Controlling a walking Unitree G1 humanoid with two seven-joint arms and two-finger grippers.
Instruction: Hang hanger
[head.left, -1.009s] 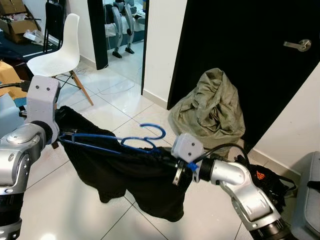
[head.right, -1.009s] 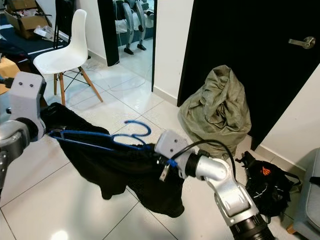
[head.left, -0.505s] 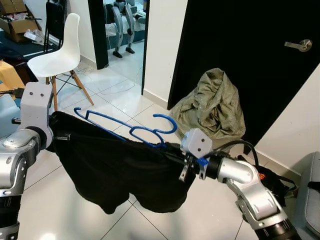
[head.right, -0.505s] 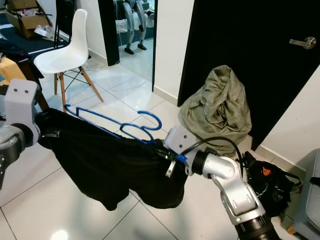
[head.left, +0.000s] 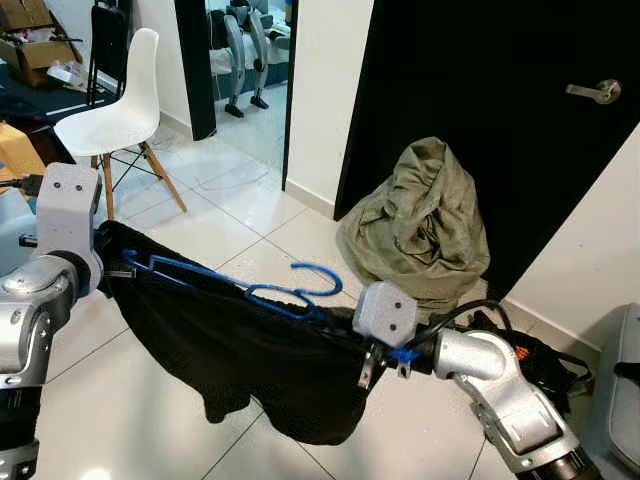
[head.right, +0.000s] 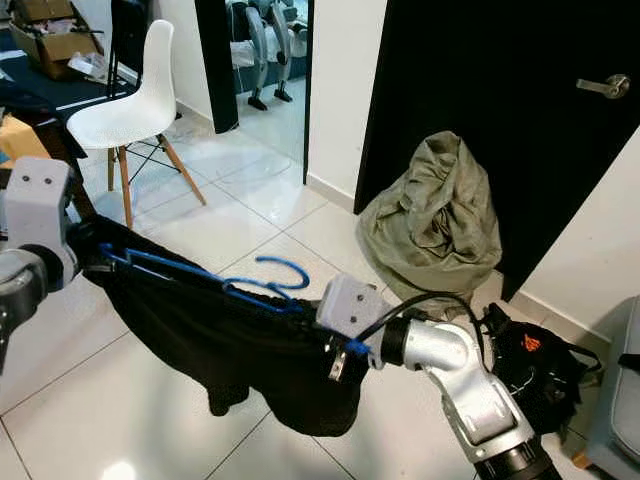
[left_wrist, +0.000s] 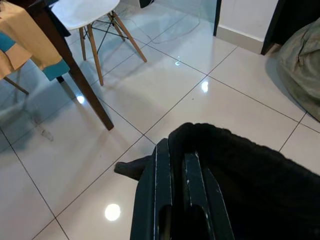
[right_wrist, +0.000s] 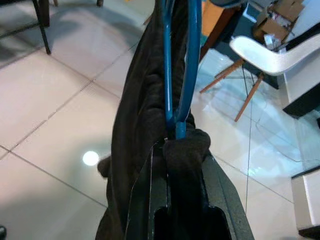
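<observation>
A: Nearest us, our right gripper (head.left: 362, 352) is clamped on one end of the black garment (head.left: 260, 365), fingers pinched together with cloth and the end of the blue hanger (head.left: 240, 287) between them. The right wrist view shows the fabric bunched right in the grip.

B: And our left gripper (head.left: 112, 268) is on the other end, at the left. Its fingers (left_wrist: 172, 185) lie nearly together with dark cloth draped against them, so we judge it closed on the garment too.

A: What has changed? Half a second ago the hanger stood higher, tilted up off the cloth, with the garment stretched flatter between us. Now the hanger lies low along the top edge of the garment, and the cloth sags deeper in the middle.

B: So our right arm has come down slightly. The hook (head.left: 318, 276) now points up and to the right, free of the fabric, which helps if we are to catch it on something.

A: True, but we see no rail or peg yet. Farther off there is only the tiled floor (head.left: 230, 215), an olive bundle of cloth (head.left: 420, 220) against the black door (head.left: 480, 100), and a white chair (head.left: 115, 110) far left.

B: Then we judge the hanging is under way; we are fitting the garment onto the hanger.
</observation>
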